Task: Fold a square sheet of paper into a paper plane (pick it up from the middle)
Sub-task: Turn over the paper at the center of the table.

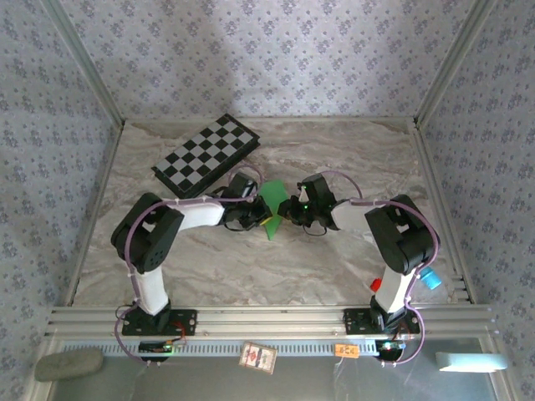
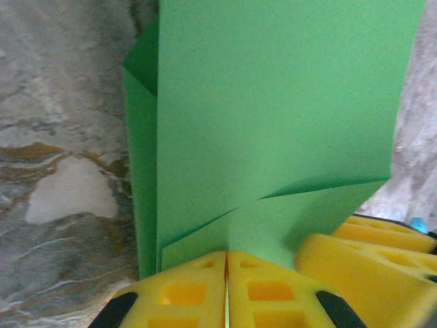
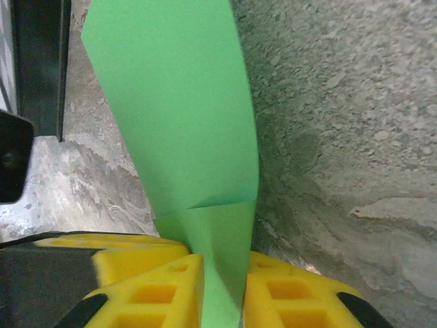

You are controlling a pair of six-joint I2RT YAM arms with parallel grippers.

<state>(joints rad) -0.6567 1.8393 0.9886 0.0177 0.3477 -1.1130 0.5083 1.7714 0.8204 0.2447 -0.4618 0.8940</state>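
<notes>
Left tool [image 2: 226, 287] clamped tight on my paper plane [image 2: 273, 123], right tool [image 3: 222, 287] pinching opposite side; long axis points away toward checkered board [image 1: 205, 154].

Both arms bent inward mid-table, left gripper [image 2: 226, 290] clamped tight, right gripper [image 3: 223, 294] pinching (jaws slightly parted)

The paper plane [image 1: 272, 210] is bright green, folded and creased. It lies roughly flat at the table's middle.
</notes>
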